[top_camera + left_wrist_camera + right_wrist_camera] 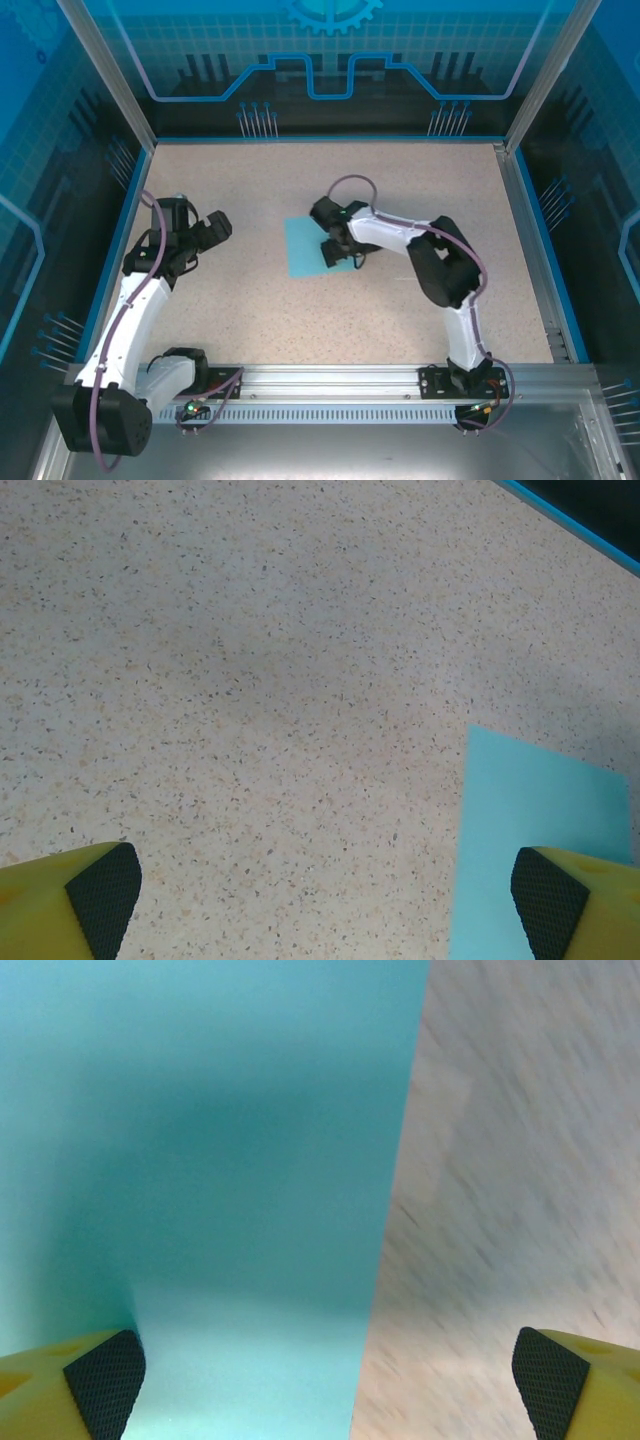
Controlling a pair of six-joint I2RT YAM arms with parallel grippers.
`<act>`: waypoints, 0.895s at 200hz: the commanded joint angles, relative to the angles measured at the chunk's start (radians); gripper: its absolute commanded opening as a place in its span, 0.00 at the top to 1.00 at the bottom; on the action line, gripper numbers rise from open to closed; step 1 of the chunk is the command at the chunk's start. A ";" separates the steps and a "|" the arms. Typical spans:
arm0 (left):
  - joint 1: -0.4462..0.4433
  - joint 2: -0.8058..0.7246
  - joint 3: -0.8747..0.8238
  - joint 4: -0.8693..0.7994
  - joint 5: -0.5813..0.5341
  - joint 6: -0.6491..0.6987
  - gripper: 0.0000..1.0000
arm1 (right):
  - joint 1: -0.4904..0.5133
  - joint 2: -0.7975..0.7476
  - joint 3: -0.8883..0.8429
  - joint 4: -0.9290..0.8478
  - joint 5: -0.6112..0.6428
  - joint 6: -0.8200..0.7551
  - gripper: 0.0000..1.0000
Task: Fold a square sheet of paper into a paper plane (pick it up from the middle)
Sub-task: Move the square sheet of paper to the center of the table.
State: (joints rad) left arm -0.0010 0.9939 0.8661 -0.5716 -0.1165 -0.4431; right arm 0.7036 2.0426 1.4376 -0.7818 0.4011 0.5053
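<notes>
Speckled beige counter (pixel 400 330) inside a blue-panelled enclosure (pixel 330 60), with an aluminium rail (pixel 340 380) along the near edge carrying both arm bases.

Task object: square sheet of paper (pixel 303 250), light cyan, lying flat and unfolded on the counter about mid-depth, slightly left of centre. No crease visible.

Right arm: reaches in from the near right, elbow bent, with the right claw (pixel 335 250) positioned over the right part of the sheet. Jaws spread wide, nothing held. In the right wrist view the sheet's right edge runs up between the two pads. The left pad (pixel 105 1380) is over the paper and the right pad (pixel 550 1375) is over bare counter. A soft shadow falls on the paper ahead of the claw. Cannot tell whether either pad touches the sheet. The counter texture in this view is blurred.

Left arm: extends up the left side of the counter. The left claw (pixel 212 233) is well left of the sheet over bare counter, jaws spread wide and empty. Its wrist view shows two corners of the sheet at lower right, partly behind the right pad (pixel 550 895).
</notes>
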 commanded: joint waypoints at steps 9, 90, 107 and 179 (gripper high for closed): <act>-0.004 0.015 -0.004 -0.006 0.040 0.011 0.02 | -0.042 -0.112 -0.260 -0.103 -0.043 0.049 0.01; -0.005 0.031 0.002 -0.012 0.078 0.006 0.02 | -0.047 -0.285 -0.178 -0.027 -0.228 0.124 0.00; -0.004 0.026 0.001 -0.019 0.075 0.005 0.01 | -0.043 -0.182 -0.078 -0.057 -0.234 0.188 0.00; -0.005 0.025 0.001 -0.028 0.076 0.010 0.02 | -0.024 0.027 0.099 -0.111 -0.204 0.281 0.01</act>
State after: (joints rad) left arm -0.0010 1.0225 0.8661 -0.5720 -0.0616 -0.4435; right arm 0.6727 2.0369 1.5105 -0.8257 0.2001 0.7425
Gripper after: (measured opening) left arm 0.985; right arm 0.994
